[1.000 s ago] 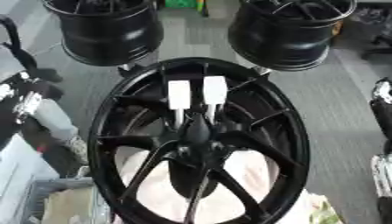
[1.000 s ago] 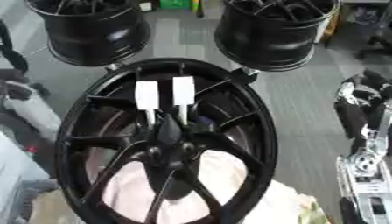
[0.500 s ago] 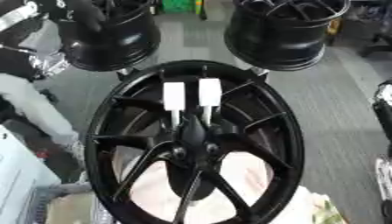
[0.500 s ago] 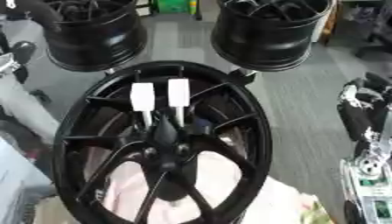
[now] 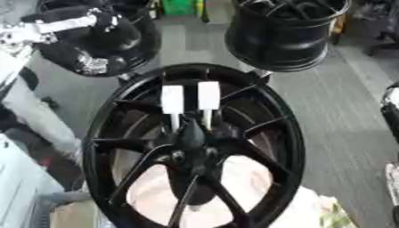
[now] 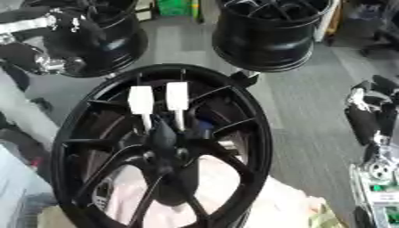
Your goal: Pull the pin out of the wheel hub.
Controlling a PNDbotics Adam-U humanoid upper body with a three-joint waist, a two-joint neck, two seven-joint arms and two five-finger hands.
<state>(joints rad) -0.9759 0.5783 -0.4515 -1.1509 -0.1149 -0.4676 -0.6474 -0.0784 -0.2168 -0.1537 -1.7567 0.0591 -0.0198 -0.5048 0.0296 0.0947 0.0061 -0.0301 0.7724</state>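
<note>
Black wheel hub (image 5: 191, 147), glossy, multi-spoke, round rim tilted so it reads as a wide oval; centre boss dark and rounded, thin spokes fanning out to the rim. Two pins stand side by side in the upper half of the hub: left pin (image 5: 172, 101) and right pin (image 5: 208, 98), each a flat white rectangular tab on a thin pale stem. Their long axes run near vertical in the view, tabs uppermost, stems running down to the centre boss. Pale pinkish, cloth-like material (image 5: 242, 178) shows through the lower spoke gaps. Two more black rims behind: far left rim (image 6: 109, 40) and far right rim (image 5: 284, 33), both drum-shaped, smooth, matte-to-glossy. Grey floor (image 5: 343, 102), faintly textured. Left hand (image 5: 86, 42) sits at upper left, black with silver joints, over the far left rim; the pins lie below and to the right of its fingers, well apart, not touching. Fingers stand apart, open, but cannot tell whether they are holding anything. Right hand (image 6: 370, 118) shows at the right edge of the right eye view, black with pale patches, pointing up; the hub lies left of its fingers, apart. Finger spread on it cannot be told.
</note>
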